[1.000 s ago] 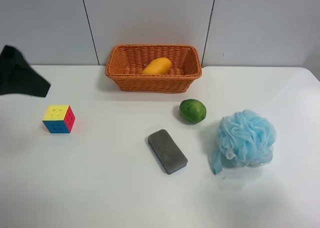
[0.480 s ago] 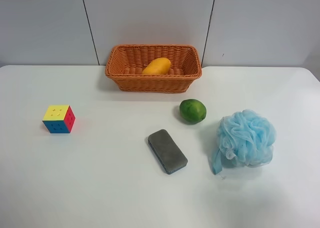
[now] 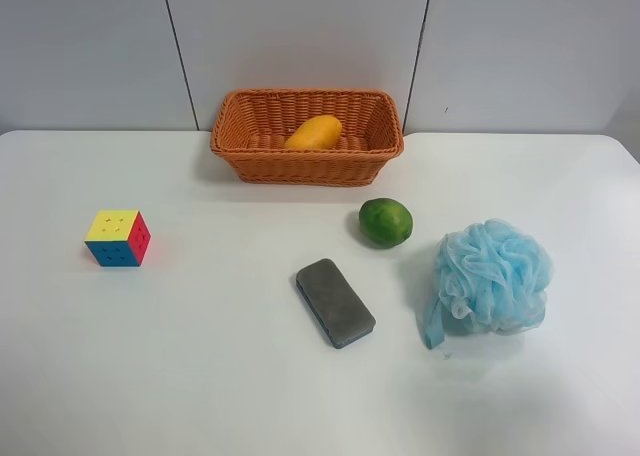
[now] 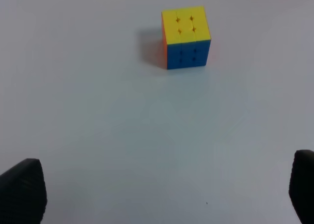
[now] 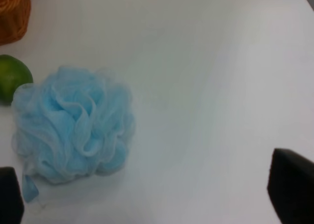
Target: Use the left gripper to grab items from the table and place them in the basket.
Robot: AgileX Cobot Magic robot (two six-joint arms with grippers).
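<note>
Puzzle cube (image 4: 186,37) untouched on table (image 4: 122,135); left hand (image 4: 162,194) spread wide, empty.

One wicker basket (image 3: 306,166) stands on the single white table (image 3: 200,376). Five items in all: one mango (image 3: 313,132) (the only one lying in the basket), one puzzle cube (image 3: 118,238), one lime (image 3: 386,222), one grey sponge (image 3: 335,302), one light-blue bath pouf (image 3: 492,278).

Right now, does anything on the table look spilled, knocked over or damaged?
Nothing stands out. The mango lies in the basket; the cube, lime, sponge and pouf sit apart on the table, intact.
</note>
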